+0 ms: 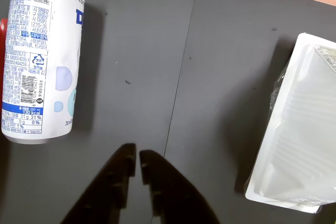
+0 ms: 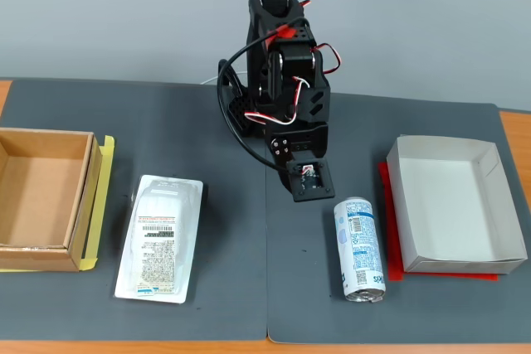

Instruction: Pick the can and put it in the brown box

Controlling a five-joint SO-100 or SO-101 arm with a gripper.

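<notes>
Jaws nearly closed, narrow gap, holding nothing, above dark grey mat. Slim white can with blue print (image 2: 360, 249) lies on side, between arm and white box (image 2: 455, 205). Shallow brown cardboard box (image 2: 43, 199) at fixed view's far left; plastic-wrapped packet (image 2: 161, 238) beside it.

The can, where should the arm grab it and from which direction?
Grip the can across its round middle, coming straight down from above. It lies flat on its side on the dark mat, clear of the white box, so its curved sides are free for the pincer.
</notes>
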